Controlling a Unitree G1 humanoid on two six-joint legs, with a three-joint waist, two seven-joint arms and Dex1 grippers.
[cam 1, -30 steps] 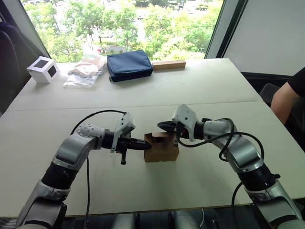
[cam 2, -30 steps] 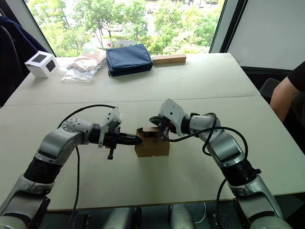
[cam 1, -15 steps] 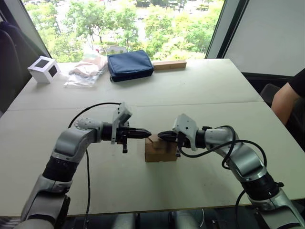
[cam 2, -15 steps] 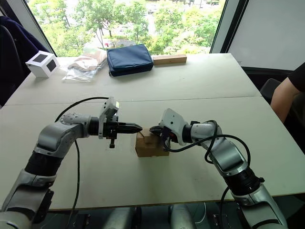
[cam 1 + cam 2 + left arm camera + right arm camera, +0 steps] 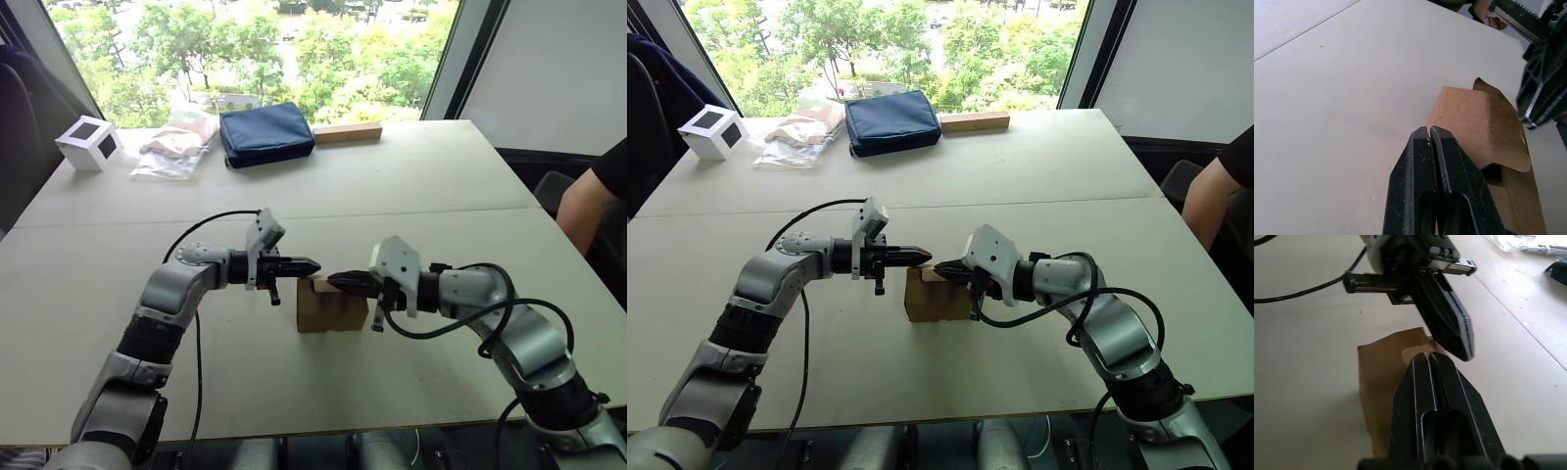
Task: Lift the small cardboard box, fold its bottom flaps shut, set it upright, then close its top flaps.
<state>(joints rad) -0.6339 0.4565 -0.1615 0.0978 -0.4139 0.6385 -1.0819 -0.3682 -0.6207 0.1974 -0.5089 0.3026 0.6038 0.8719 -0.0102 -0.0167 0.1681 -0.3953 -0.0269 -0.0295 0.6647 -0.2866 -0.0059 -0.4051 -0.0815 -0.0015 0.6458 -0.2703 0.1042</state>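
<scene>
Both tools are pinched closed and empty, left tool (image 5: 312, 264) and right tool (image 5: 335, 281) tip to tip just over the small cardboard box (image 5: 331, 305), which sits upright mid-worktop (image 5: 411, 176). Looks like the last step: the top flaps (image 5: 1484, 122) aren't flat yet, so next means pressing them down.

A pale counter (image 5: 441, 186) carries everything, a seam running across its middle. The small cardboard box (image 5: 331, 305) stands near its centre. Along the far edge lie a white cube with black squares (image 5: 88, 143), a clear plastic bag (image 5: 176, 145), a navy pouch (image 5: 265, 133) and a long wooden block (image 5: 347, 133).
</scene>
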